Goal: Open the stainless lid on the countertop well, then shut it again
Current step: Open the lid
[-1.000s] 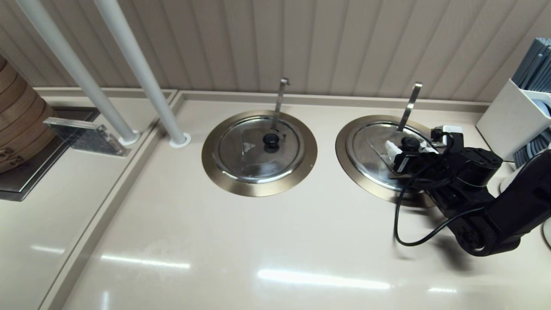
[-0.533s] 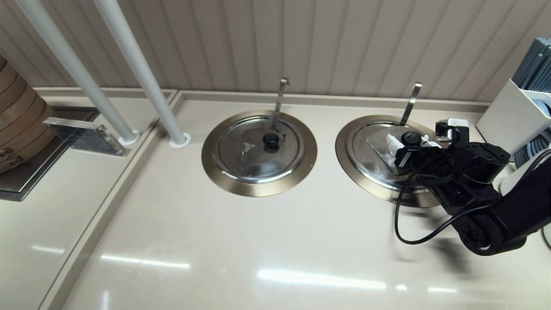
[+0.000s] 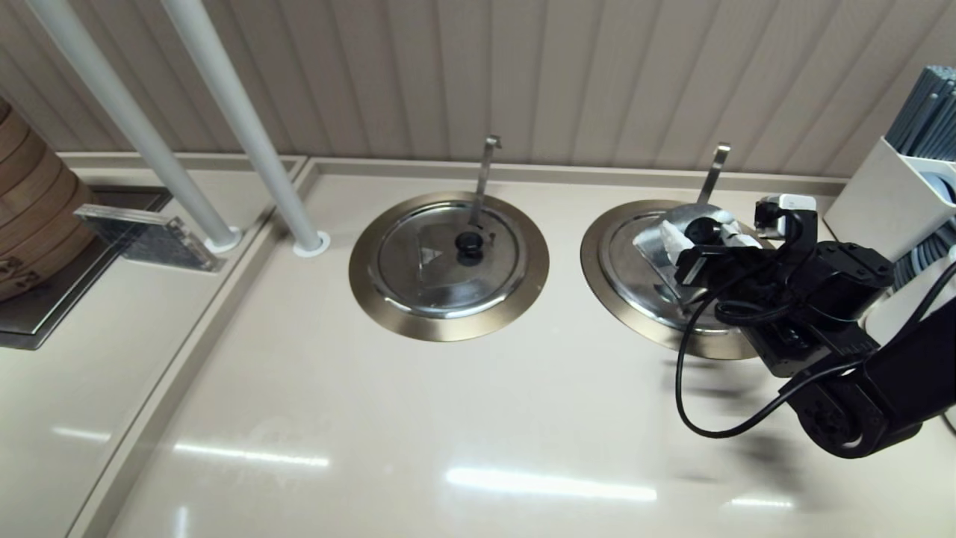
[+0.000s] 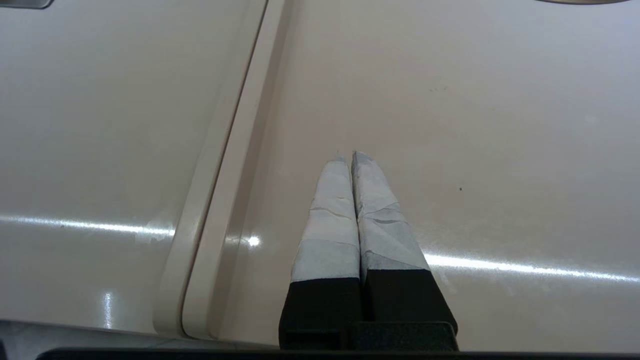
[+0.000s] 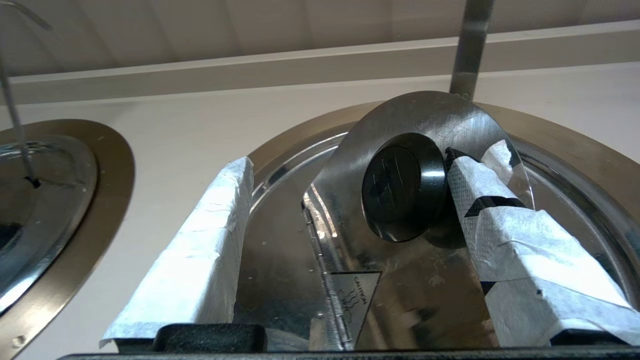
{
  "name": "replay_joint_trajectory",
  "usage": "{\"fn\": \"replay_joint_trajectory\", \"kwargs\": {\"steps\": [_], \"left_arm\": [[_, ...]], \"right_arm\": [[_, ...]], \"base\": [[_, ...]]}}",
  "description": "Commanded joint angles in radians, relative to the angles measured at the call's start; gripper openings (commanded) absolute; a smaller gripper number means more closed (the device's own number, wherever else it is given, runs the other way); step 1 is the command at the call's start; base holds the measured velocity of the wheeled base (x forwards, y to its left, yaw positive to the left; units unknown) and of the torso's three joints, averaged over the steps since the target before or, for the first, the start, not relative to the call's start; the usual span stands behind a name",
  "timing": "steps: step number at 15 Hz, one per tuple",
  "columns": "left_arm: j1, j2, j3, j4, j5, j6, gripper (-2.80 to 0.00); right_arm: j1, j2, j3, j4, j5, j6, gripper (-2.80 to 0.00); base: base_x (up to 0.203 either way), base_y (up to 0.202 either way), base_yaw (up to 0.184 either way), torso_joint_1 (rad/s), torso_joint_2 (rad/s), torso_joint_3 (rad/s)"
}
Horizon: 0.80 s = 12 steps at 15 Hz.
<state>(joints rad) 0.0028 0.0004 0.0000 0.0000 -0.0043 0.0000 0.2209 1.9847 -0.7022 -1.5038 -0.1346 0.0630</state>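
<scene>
Stainless lid (image 3: 676,232) on countertop well (image 3: 605,288): we saw flap tilted part-way up. Our right claw (image 3: 706,243) straddled black knob (image 5: 404,186), spread wide, one finger (image 5: 505,220) touching knob, not clamped. We judged opening half done; closing left. Left claw (image 4: 346,160) pressed together, empty, over table (image 4: 500,125), away from well.

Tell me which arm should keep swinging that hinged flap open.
Right. The right gripper already straddles the black knob, one finger hooked beside it, with the stainless lid flap tilted up. The left gripper is shut over bare countertop.
</scene>
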Motion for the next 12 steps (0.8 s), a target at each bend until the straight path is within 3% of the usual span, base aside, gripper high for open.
{"fn": "replay_joint_trajectory", "kwargs": {"steps": [1,12], "left_arm": [[0.000,0.001,0.000,0.000,0.000,0.000,-2.80],[0.000,0.001,0.000,0.000,0.000,0.000,-2.80]], "right_arm": [[0.023,-0.016,0.011,-0.001,-0.007,0.001,0.00],[0.205,-0.021,0.118,-0.014,-0.100,0.000,0.00]], "base": [[0.000,0.000,0.000,0.000,0.00,0.000],[0.000,0.000,0.000,0.000,0.00,0.000]]}}
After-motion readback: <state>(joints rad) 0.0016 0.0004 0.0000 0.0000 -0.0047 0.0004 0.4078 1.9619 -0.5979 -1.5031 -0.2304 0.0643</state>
